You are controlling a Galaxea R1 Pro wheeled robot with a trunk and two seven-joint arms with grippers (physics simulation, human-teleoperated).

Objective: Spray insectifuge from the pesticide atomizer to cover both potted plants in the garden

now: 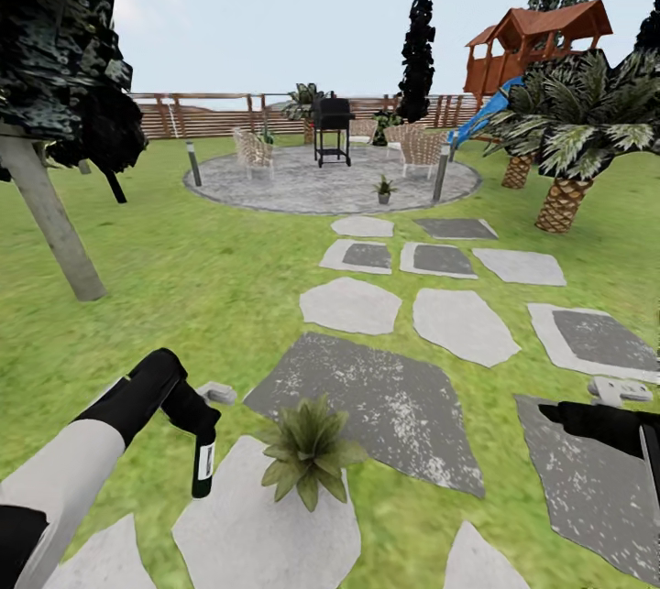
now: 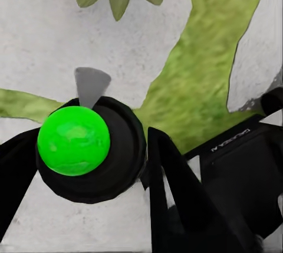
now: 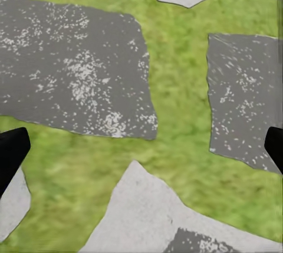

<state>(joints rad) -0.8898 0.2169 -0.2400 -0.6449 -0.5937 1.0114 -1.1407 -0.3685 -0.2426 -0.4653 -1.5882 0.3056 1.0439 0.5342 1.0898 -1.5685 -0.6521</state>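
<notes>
Holding the pesticide atomizer pinched in the left hand, the bottle hangs just beside the near potted plant, whose pointed matte green leaves spread in a rosette over a pale, rough stepping stone; doing this step well probably means turning the nozzle toward the rosette and sweeping spray across every leaf, though where the nozzle now points I cannot tell. The right hand hovers spread and empty over speckled grey slabs and grass, while the second potted plant sits well away on the round paved patio before the slat fence.
</notes>
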